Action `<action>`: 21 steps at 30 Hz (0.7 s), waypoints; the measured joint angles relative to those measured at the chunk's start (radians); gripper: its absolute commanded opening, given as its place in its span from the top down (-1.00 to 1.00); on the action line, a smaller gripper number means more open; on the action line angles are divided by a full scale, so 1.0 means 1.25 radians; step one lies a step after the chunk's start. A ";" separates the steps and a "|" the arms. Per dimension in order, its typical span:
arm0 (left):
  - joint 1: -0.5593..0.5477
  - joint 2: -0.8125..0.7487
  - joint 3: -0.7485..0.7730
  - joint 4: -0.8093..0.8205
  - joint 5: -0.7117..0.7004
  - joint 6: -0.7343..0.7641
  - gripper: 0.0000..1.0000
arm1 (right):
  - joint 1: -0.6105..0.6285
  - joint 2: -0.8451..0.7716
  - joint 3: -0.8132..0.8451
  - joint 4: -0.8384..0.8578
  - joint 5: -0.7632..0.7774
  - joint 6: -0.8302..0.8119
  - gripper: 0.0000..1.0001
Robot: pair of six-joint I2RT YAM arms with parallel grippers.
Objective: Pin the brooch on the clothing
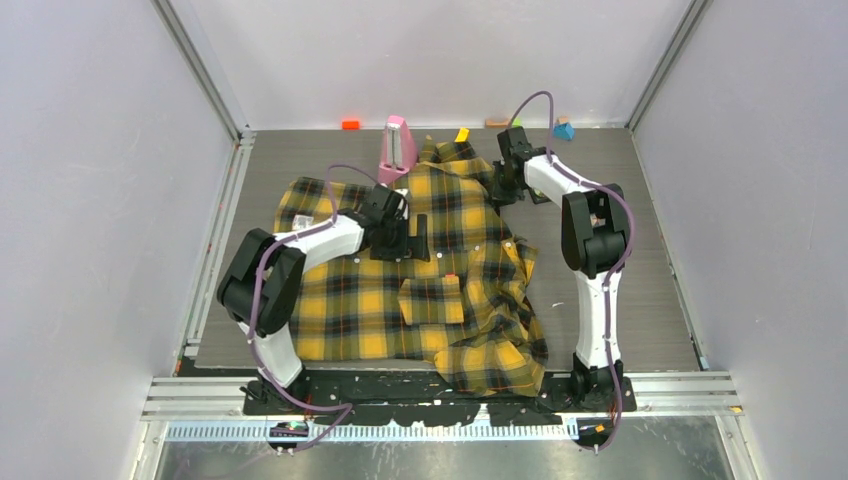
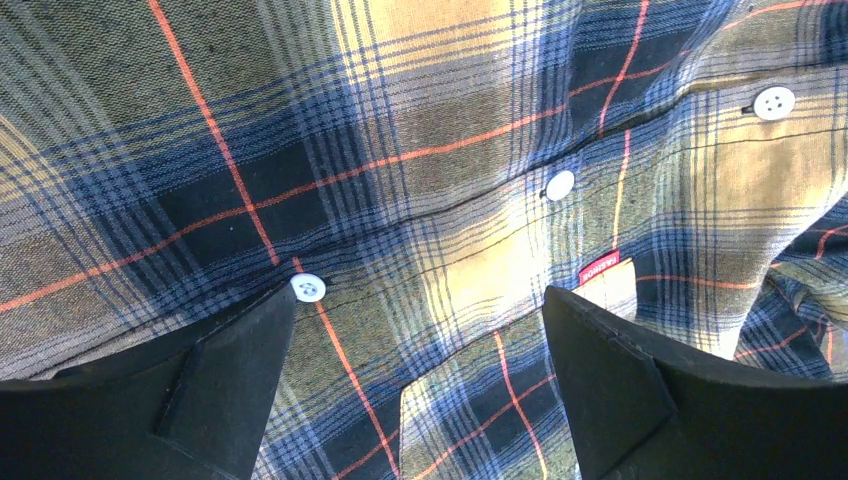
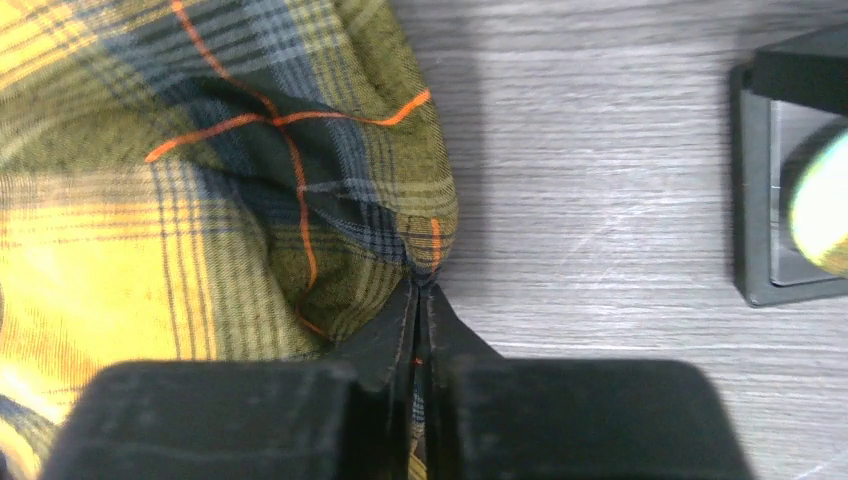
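Note:
The yellow-and-black plaid shirt lies spread on the table, collar to the right. My left gripper hovers open and empty over its chest. In the left wrist view the left gripper frames the button placket, with white buttons and the pocket's red label close by. My right gripper is shut on the shirt's edge near the right shoulder. A blurred, shiny greenish round piece, probably the brooch, sits in a black square case cut off at the right edge of the right wrist view.
A pink upright object stands behind the shirt's body. Small blocks lie along the back wall: orange, yellow, blue. Grey walls close in the table on three sides.

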 measured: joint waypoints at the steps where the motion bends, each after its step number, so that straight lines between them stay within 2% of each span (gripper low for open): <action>1: 0.000 -0.004 -0.010 0.009 -0.005 0.002 -0.99 | 0.000 0.002 0.005 -0.003 0.009 -0.002 0.98; 8: -0.001 -0.054 -0.080 0.050 -0.044 0.014 -0.99 | -0.006 0.034 0.095 -0.056 0.136 -0.034 0.99; 14: -0.001 -0.076 -0.105 0.050 -0.073 0.031 -0.99 | -0.012 0.068 0.226 -0.080 0.190 -0.097 0.97; 16: -0.002 -0.076 -0.105 0.048 -0.074 0.039 -0.99 | -0.012 0.085 0.270 -0.086 0.194 -0.121 0.84; 18: -0.002 -0.076 -0.102 0.044 -0.074 0.047 -0.99 | -0.011 0.097 0.297 -0.094 0.194 -0.138 0.51; 19: -0.002 -0.076 -0.100 0.040 -0.074 0.050 -0.99 | -0.009 0.099 0.305 -0.102 0.194 -0.147 0.23; 20: -0.002 -0.076 -0.097 0.031 -0.074 0.055 -0.99 | -0.009 0.099 0.307 -0.108 0.193 -0.154 0.08; 21: -0.002 -0.077 -0.094 0.023 -0.073 0.061 -0.99 | -0.009 0.099 0.307 -0.112 0.191 -0.159 -0.17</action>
